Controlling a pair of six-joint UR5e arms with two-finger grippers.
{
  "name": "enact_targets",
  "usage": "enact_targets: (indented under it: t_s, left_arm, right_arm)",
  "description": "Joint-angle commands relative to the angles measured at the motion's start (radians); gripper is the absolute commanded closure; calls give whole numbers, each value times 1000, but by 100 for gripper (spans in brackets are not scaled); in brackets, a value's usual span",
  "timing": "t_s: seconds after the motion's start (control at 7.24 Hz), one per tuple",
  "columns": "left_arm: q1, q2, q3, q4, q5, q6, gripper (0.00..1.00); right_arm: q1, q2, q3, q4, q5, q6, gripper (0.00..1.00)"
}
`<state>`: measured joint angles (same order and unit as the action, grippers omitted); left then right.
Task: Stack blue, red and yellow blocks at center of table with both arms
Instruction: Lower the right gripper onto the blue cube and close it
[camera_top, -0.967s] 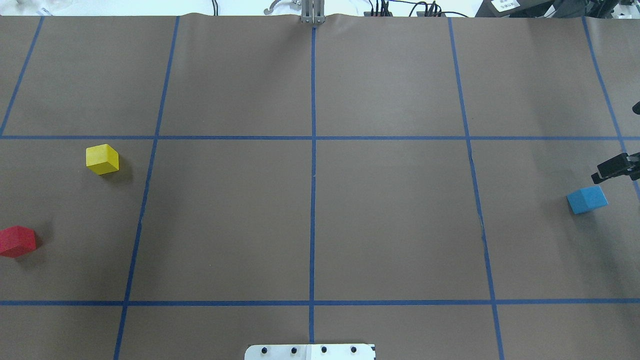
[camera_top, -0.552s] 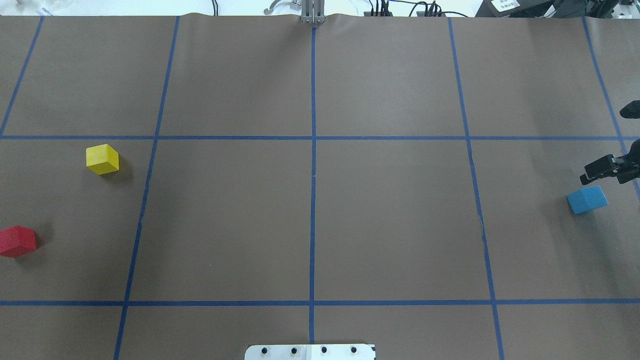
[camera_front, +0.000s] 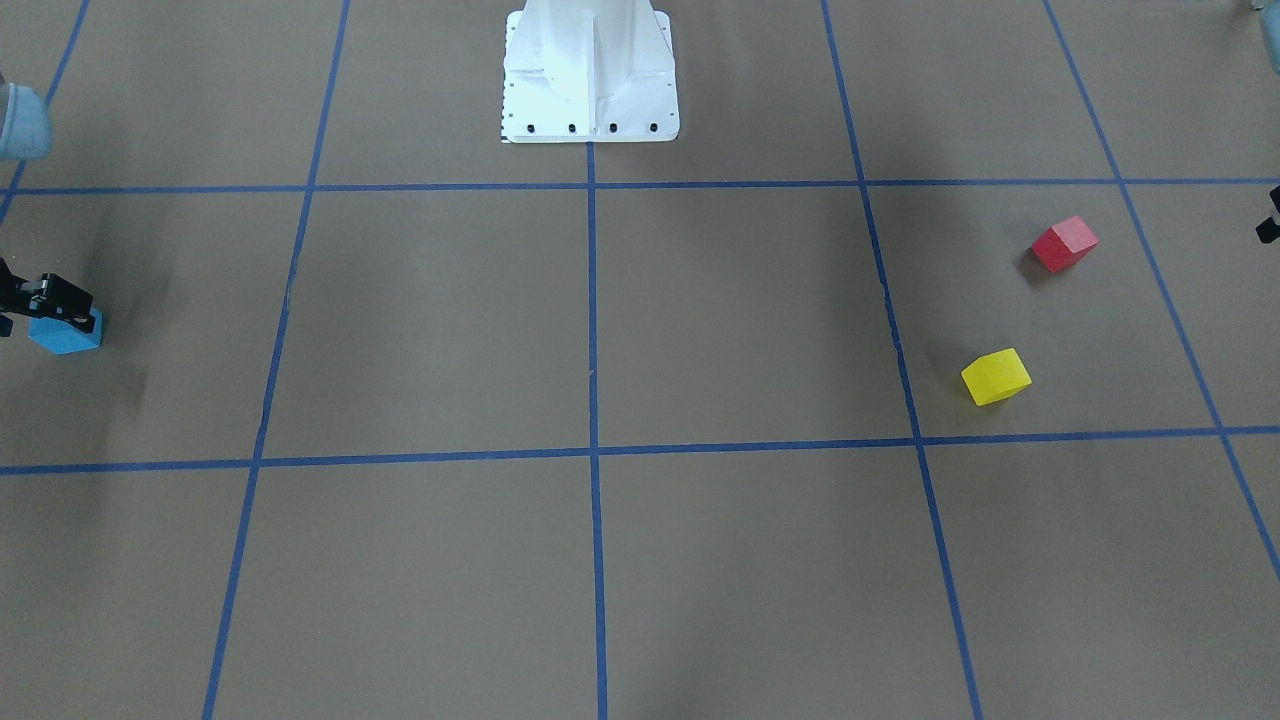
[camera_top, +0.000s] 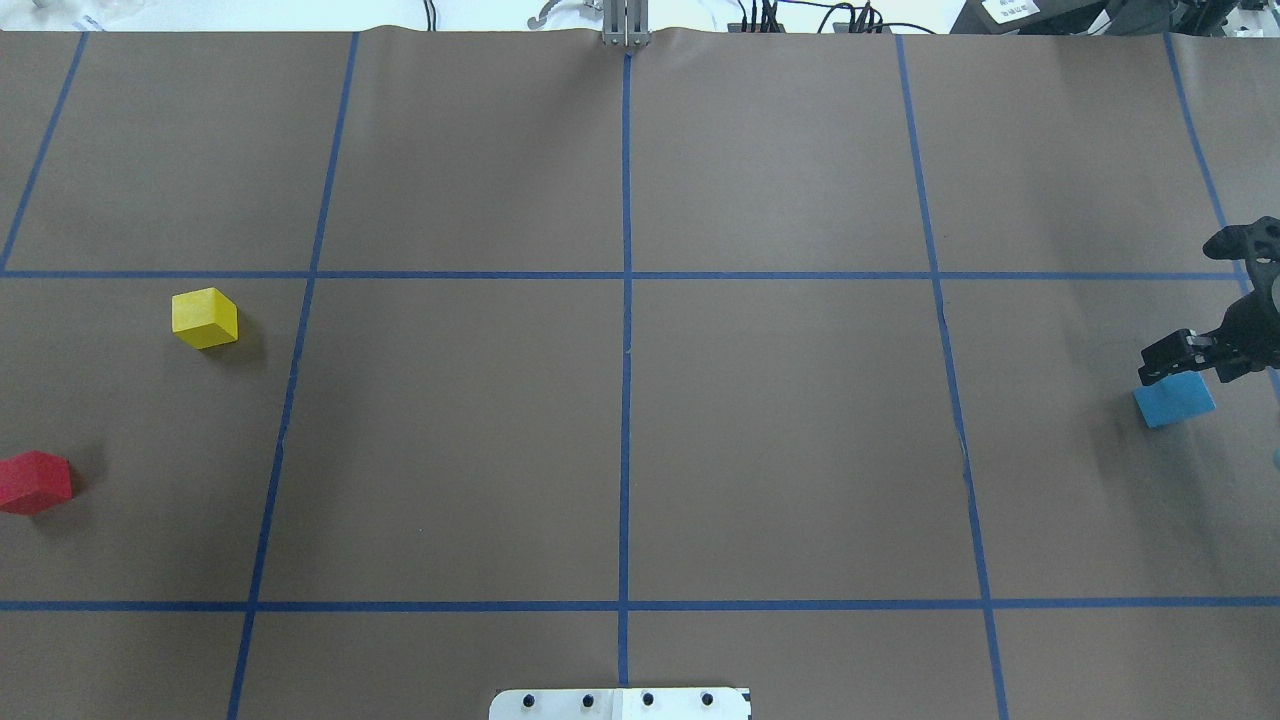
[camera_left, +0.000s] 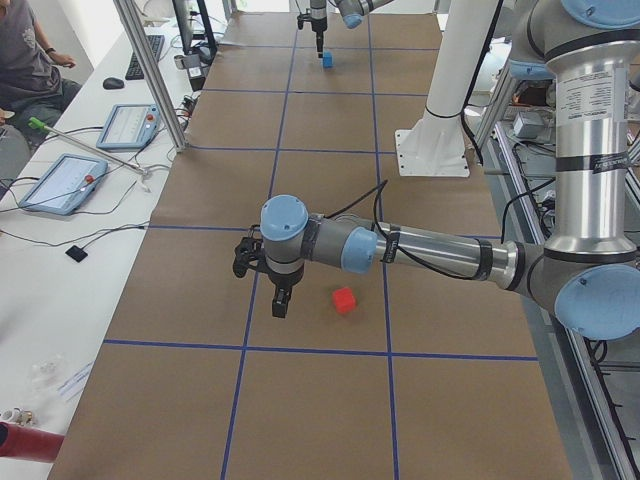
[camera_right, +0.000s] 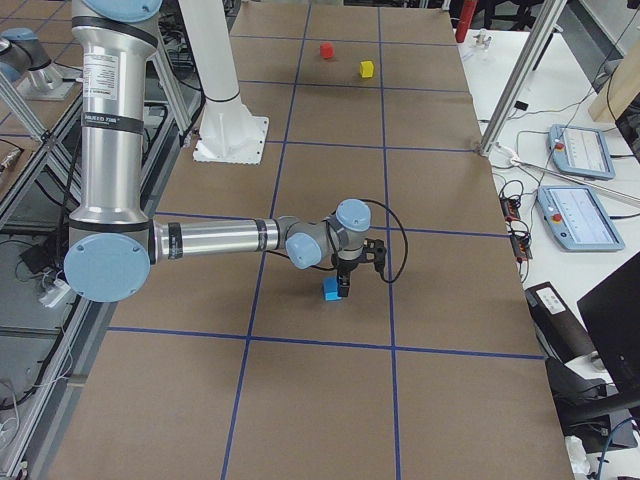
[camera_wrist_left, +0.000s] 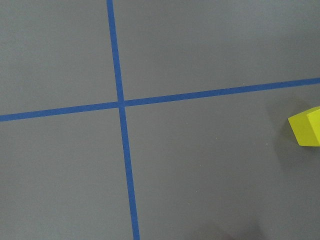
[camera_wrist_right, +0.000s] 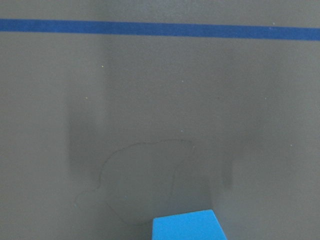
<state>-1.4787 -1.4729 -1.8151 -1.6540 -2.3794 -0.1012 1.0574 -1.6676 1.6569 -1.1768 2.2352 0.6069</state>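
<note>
Noting right gripper (camera_right: 345, 284) spread wide, empty, above blue block (camera_top: 1175, 400); left gripper (camera_left: 280, 304) near red block (camera_left: 344, 300), also spread wide.

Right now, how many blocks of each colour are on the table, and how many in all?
blue block: 1
red block: 1
yellow block: 1
Total: 3

Even diffuse overhead light, sharp exterior views, soft shadow right of the yellow block (camera_top: 205, 318), matte surface (camera_top: 780, 450), greyer, softer wrist views.
</note>
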Motion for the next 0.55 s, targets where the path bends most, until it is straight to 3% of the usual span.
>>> enact_targets:
  t_s: [0.0, 0.41]
  left_arm:
    - [0, 2, -1, -1, 3, 0, 0]
    - [-2, 2, -3, -1, 3, 0, 0]
  right_arm:
    - [-5, -29, -9, 44, 12, 7, 0]
    - [-17, -34, -67, 103, 38, 11, 1]
